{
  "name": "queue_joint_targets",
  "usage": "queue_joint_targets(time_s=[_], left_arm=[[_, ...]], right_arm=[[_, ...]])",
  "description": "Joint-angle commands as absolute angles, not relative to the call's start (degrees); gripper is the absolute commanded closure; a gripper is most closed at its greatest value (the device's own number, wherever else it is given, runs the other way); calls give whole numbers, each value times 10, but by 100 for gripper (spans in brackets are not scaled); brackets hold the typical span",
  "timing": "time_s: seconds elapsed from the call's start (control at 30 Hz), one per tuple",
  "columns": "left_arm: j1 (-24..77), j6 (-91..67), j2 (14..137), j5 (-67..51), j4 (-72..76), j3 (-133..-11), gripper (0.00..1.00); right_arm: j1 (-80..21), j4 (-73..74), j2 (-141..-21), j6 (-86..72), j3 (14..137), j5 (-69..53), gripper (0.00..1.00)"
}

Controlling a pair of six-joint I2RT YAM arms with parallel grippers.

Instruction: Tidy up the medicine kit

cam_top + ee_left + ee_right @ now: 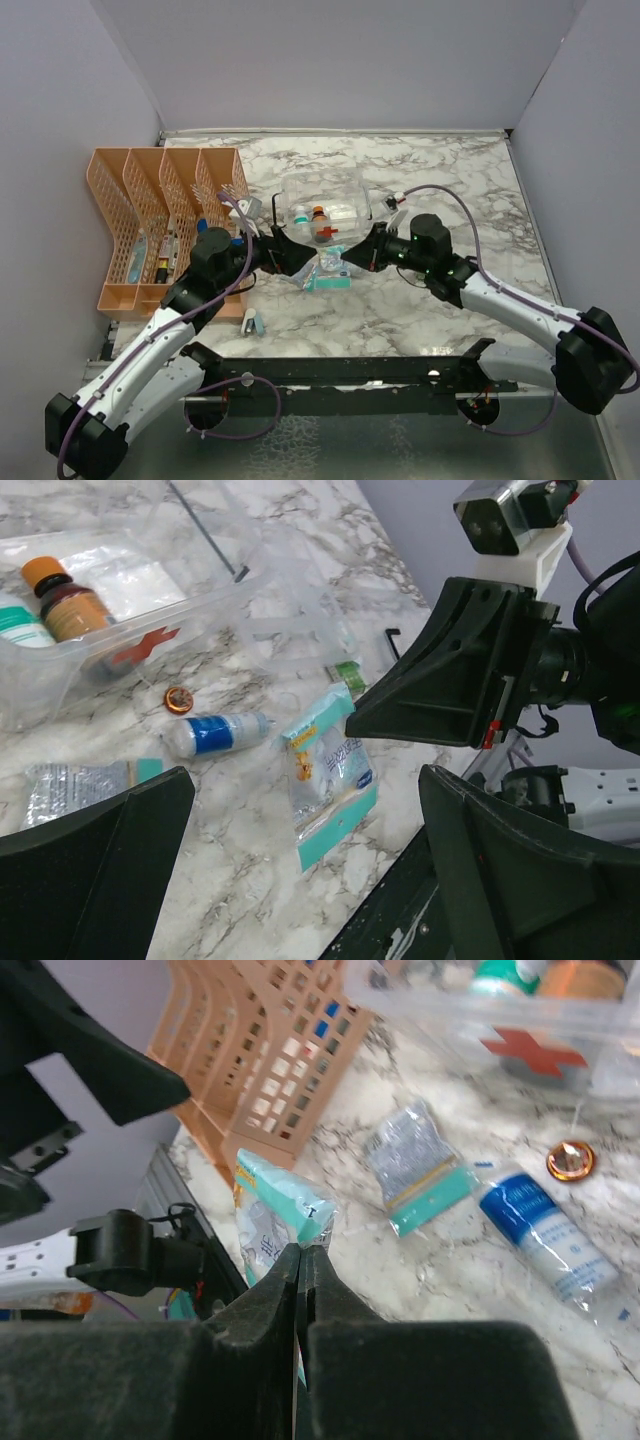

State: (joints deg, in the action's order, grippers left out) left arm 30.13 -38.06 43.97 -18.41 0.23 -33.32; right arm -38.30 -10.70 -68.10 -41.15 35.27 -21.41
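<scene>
Right claw (300,1252): closed tight on 1 corner of teal sachet (272,1210), judged bound for medicine kit (525,1048), held up at its tips well above worktop (455,1260). Left claw (305,780): spread wide, empty.

Medicine kit (352,200): small clear plastic box, red cross on its near wall, lid open. Sits flat and upright, middle of the marble table (450,180).

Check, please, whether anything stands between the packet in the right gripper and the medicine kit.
Only low things lie between the packet, pinched by the right gripper, and the medicine kit: a blue-and-white tube, a copper disc and a silver sachet. Already lifted, the packet would likely clear them.
</scene>
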Motion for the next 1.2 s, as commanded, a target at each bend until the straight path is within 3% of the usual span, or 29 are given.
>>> queue_joint_targets(time_s=[0.0, 0.27, 0.6, 0.8, 0.9, 0.93, 1.03, 1.17], left_arm=[[303, -394, 436, -254, 51, -341, 2], [303, -504, 467, -370, 149, -346, 22], [304, -553, 473, -345, 174, -340, 47], [303, -549, 466, -308, 160, -330, 74], [303, -521, 459, -284, 113, -338, 82], [303, -514, 456, -279, 103, -339, 84], [303, -498, 454, -264, 77, -345, 86], [303, -470, 455, -250, 41, -361, 85]], right_arm=[[-386, -126, -633, -384, 385, -234, 99], [-386, -177, -587, -404, 406, -255, 99], [-386, -211, -596, -435, 403, -294, 99], [-386, -200, -613, -431, 400, -312, 99], [-386, -184, -616, -427, 394, -311, 99], [-386, -171, -617, -428, 396, -304, 96], [-386, -90, -620, -419, 422, -264, 65], [-386, 14, -619, -407, 477, -245, 48]])
